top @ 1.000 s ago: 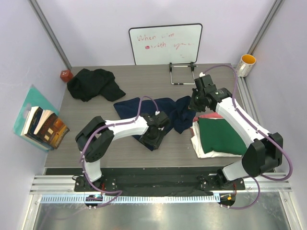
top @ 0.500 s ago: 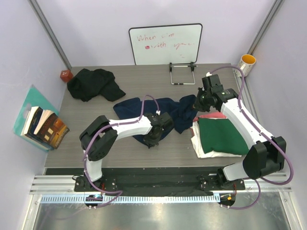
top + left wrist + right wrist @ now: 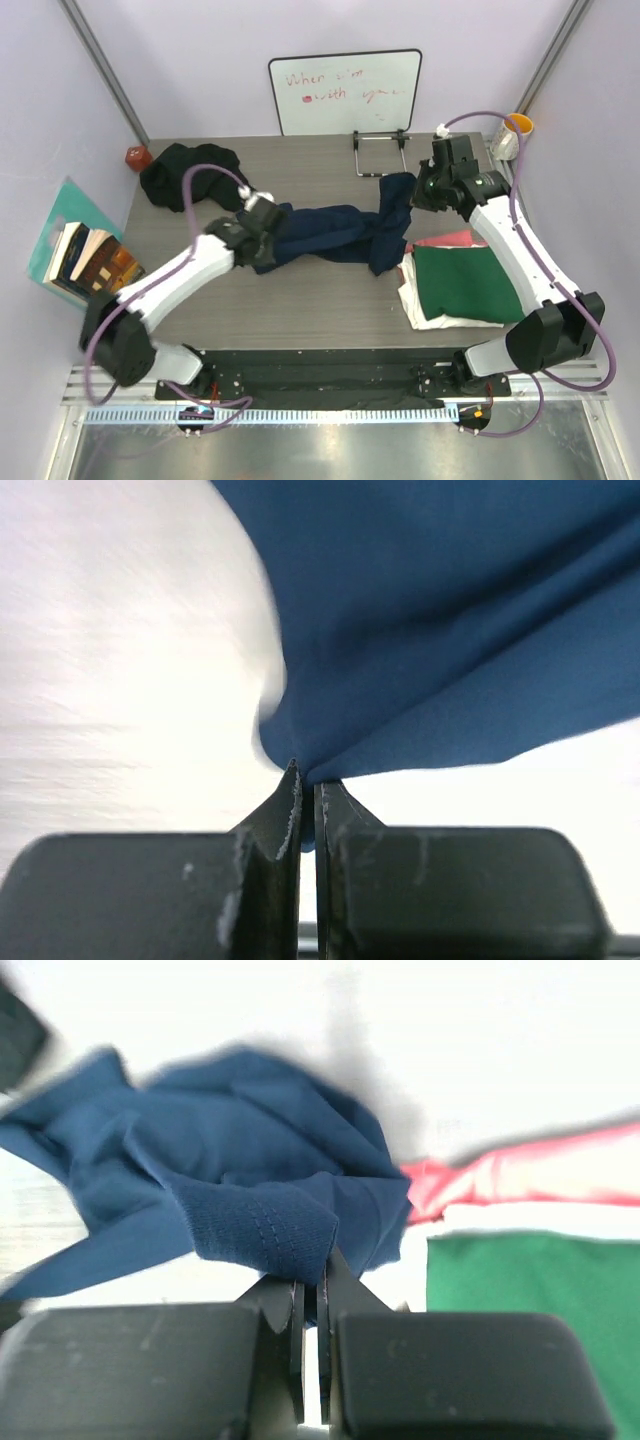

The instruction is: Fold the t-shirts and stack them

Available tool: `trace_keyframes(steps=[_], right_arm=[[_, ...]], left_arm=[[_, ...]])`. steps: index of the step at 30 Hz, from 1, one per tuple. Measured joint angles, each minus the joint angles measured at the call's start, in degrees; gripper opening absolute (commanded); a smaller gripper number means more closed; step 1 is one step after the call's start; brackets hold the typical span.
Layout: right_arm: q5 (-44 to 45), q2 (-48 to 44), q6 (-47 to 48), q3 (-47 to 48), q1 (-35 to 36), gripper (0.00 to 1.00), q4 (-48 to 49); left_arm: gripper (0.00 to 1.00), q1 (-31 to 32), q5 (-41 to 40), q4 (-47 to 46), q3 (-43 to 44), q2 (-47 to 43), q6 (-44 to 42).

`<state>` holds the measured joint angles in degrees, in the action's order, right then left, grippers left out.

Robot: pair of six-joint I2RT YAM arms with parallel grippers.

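A navy blue t-shirt [image 3: 335, 232] hangs stretched across the middle of the table between both grippers. My left gripper [image 3: 266, 228] is shut on its left end; the left wrist view has cloth [image 3: 450, 630] pinched at the fingertips [image 3: 308, 780]. My right gripper [image 3: 418, 190] is shut on the right end, a stitched hem [image 3: 250, 1225] bunched over its tips [image 3: 310, 1280]. A black t-shirt [image 3: 190, 172] lies crumpled at the back left. At the right, a folded dark green t-shirt [image 3: 460, 285] tops a cream-white one [image 3: 425, 312], a pink-red one [image 3: 450, 240] showing behind.
A whiteboard [image 3: 345, 92] leans on the back wall, with a wire stand [image 3: 380, 155] in front of it. A yellow-lined mug [image 3: 512, 135] sits at the back right corner and a small red object [image 3: 137, 157] at the back left. Books [image 3: 85, 262] lie off the table's left edge.
The left gripper shut on the navy shirt near the table's middle and pulled it left and back. The right gripper drew its end toward the back right, so the shirt is stretched out.
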<state>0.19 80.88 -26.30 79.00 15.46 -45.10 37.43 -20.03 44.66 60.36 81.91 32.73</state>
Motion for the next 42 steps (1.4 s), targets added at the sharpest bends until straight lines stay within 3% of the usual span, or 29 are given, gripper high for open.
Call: trace_keyframes(steps=[4, 8, 11, 16, 25, 31, 37, 42], right_arm=[[0.68, 1.25, 2.10, 11.63, -0.22, 0.01, -0.79], [-0.74, 5.60, 3.06, 29.86, -0.22, 0.01, 0.44], [-2.95, 6.16, 3.50, 38.10, -0.22, 0.01, 1.40], [-8.81, 3.63, 1.33, 43.39, -0.22, 0.01, 1.11], [-17.42, -9.57, -3.63, 43.82, -0.22, 0.01, 5.35], [-20.13, -11.43, -5.51, 50.66, -0.17, 0.01, 8.22], [-20.72, -10.84, -6.97, 49.92, -0.15, 0.01, 10.01], [-19.23, -5.38, -6.97, 48.13, -0.17, 0.01, 10.40]], left_arm=[[0.00, -7.43, -4.63, 2.08, 13.64, -7.65, -3.65], [0.00, -13.44, -8.33, 3.67, 29.31, -6.58, -7.78], [0.00, -13.66, -10.80, 6.84, 41.75, -2.99, -10.08], [0.00, -13.49, -11.93, 11.26, 51.87, -3.37, -11.15], [0.00, -13.44, -11.80, 15.39, 60.15, -16.13, -11.21], [0.00, -13.40, -10.95, 16.06, 67.36, -21.31, -12.24], [0.00, -13.40, -11.04, 15.96, 68.50, -20.00, -12.70], [0.00, -13.40, -13.90, 13.66, 63.21, -13.55, -14.23]])
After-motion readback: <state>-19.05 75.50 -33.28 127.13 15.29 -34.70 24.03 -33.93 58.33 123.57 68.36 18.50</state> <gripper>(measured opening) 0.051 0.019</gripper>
